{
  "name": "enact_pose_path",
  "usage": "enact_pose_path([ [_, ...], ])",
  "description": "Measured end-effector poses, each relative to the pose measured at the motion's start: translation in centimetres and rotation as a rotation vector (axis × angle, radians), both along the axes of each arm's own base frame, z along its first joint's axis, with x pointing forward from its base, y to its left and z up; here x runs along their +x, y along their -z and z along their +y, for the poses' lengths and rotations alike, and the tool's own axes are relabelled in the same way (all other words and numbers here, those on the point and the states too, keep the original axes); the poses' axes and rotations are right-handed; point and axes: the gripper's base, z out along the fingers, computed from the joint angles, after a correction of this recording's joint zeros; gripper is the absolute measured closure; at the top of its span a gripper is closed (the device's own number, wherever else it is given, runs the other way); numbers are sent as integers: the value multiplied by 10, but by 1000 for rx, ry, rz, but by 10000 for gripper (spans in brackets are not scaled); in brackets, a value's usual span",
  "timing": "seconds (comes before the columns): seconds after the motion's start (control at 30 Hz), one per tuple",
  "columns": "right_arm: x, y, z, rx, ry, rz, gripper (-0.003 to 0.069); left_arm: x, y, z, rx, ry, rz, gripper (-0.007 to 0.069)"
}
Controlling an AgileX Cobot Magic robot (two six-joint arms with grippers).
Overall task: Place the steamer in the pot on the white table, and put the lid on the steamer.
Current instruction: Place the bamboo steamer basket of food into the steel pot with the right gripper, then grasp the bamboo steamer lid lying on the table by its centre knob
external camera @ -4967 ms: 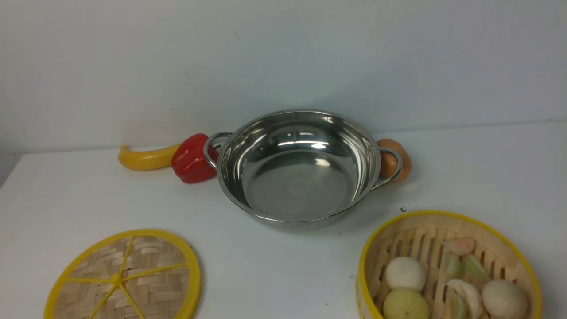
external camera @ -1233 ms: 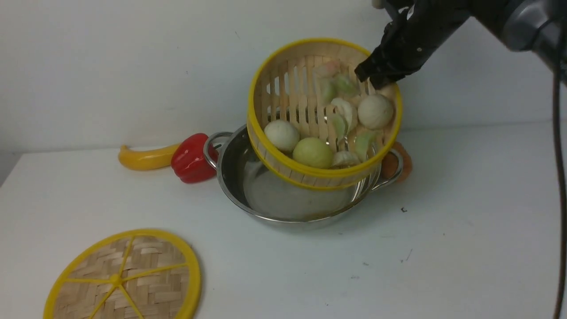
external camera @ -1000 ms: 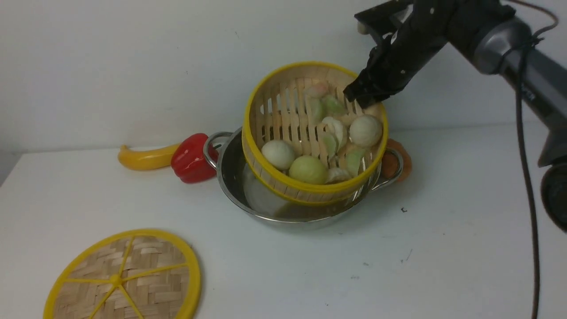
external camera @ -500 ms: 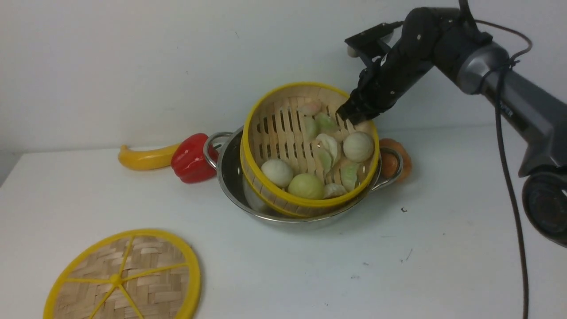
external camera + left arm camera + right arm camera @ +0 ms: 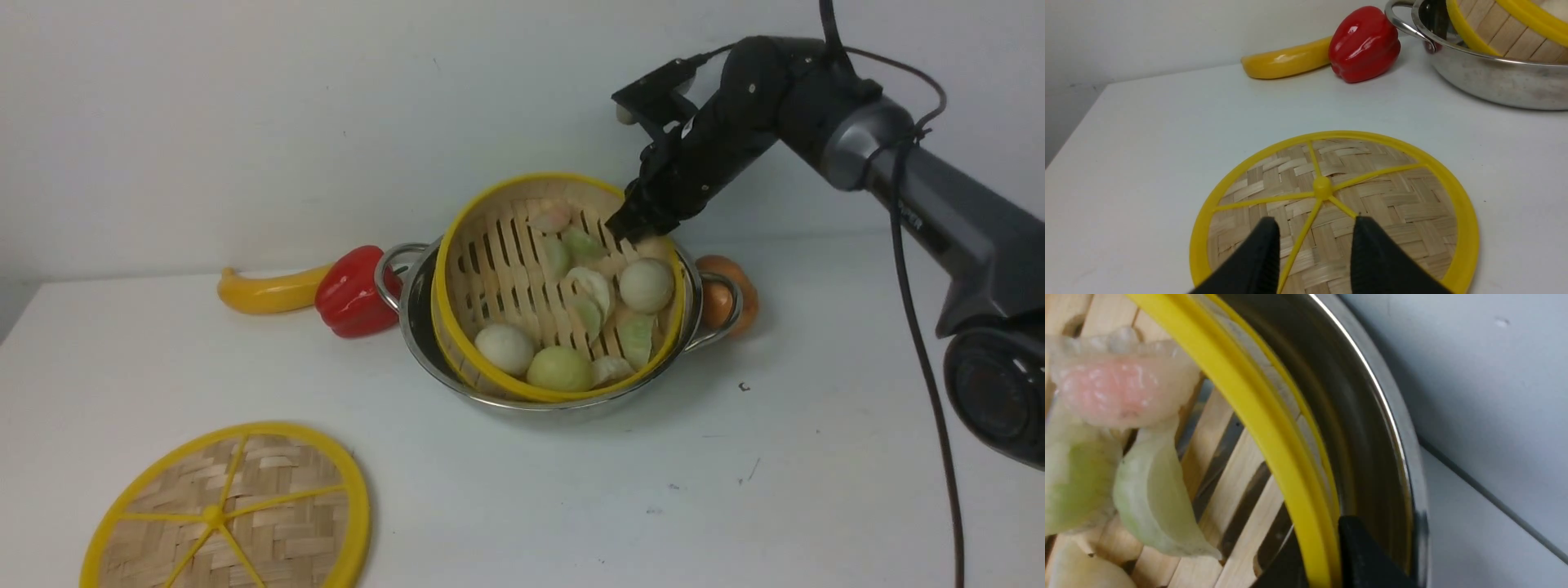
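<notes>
white table (image 5: 816,457) — specked, plain pale wall (image 5: 245,98)

The flat woven-bamboo lid with a yellow rim (image 5: 229,510) runs off the front view's lower edge. The round bamboo steamer with yellow rims (image 5: 490,269) hides the floor of the wide shiny steel pot (image 5: 418,327), whose right handle half covers a brownish round thing (image 5: 739,286), too hidden to name. Of the right gripper (image 5: 1323,552), its wrist view shows only the tips of the jaws.
</notes>
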Motion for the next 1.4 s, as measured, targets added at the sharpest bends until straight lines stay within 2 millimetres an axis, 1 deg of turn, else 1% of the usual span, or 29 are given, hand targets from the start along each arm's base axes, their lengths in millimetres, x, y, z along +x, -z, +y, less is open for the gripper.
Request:
enact_pose_path([
  [0.07, -1, -2, 2, 12, -2, 0, 516, 0, 0, 0, 0, 0, 0, 384],
  [0.2, 1, -5, 4, 37, 5, -27, 393, 0, 0, 0, 0, 0, 0, 384],
  [0.23, 1, -5, 4, 38, 6, -29, 386, 0, 0, 0, 0, 0, 0, 384],
  [0.33, 3, -6, 5, 51, 14, -56, 285, 0, 0, 0, 0, 0, 0, 384],
  [0.37, 4, -8, 6, 56, 16, -68, 263, 0, 0, 0, 0, 0, 0, 384],
  [0.47, 5, -14, 6, 66, 22, -90, 237, 0, 0, 0, 0, 0, 0, 384],
  [0.5, 5, -18, 6, 74, 29, -99, 236, 0, 0, 0, 0, 0, 0, 384],
  [0.53, 5, -27, 6, 89, 40, -117, 236, 0, 0, 0, 0, 0, 0, 384],
  [0.57, 5, -27, 6, 91, 42, -119, 236, 0, 0, 0, 0, 0, 0, 384],
  [0.6, 4, -46, 5, 124, 65, -153, 246, 0, 0, 0, 0, 0, 0, 384],
  [0.63, 3, -59, 5, 147, 81, -174, 255, 0, 0, 0, 0, 0, 0, 384],
  [0.67, 2, -69, 4, 162, 91, -187, 263, 0, 0, 0, 0, 0, 0, 384],
  [0.77, -8, -108, -1, 203, 140, -228, 322, 0, 0, 0, 0, 0, 0, 384],
  [0.8, -10, -114, -2, 206, 147, -234, 335, 0, 0, 0, 0, 0, 0, 384],
  [0.83, -18, -138, -8, 194, 172, -267, 414, 0, 0, 0, 0, 0, 0, 384],
  [0.9, -27, -162, -17, 154, 206, -317, 530, 0, 0, 0, 0, 0, 0, 384],
  [0.97, -36, -186, -28, 116, 255, -382, 622, 0, 0, 0, 0, 0, 0, 384],
  [1.0, -40, -198, -33, 108, 288, -411, 645, 0, 0, 0, 0, 0, 0, 384],
  [1.07, -52, -222, -42, 128, 357, -454, 662, 0, 0, 0, 0, 0, 0, 384],
  [1.1, -56, -229, -45, 143, 385, -463, 663, 0, 0, 0, 0, 0, 0, 384],
  [1.13, -57, -231, -45, 148, 391, -465, 663, 0, 0, 0, 0, 0, 0, 384],
  [1.17, -67, -248, -50, 203, 440, -478, 663, 0, 0, 0, 0, 0, 0, 384],
  [1.2, -73, -257, -52, 248, 469, -478, 663, 0, 0, 0, 0, 0, 0, 384],
  [1.3, -91, -281, -53, 395, 519, -450, 659, 0, 0, 0, 0, 0, 0, 384],
  [1.4, -106, -296, -50, 550, 533, -382, 652, 0, 0, 0, 0, 0, 0, 384],
])
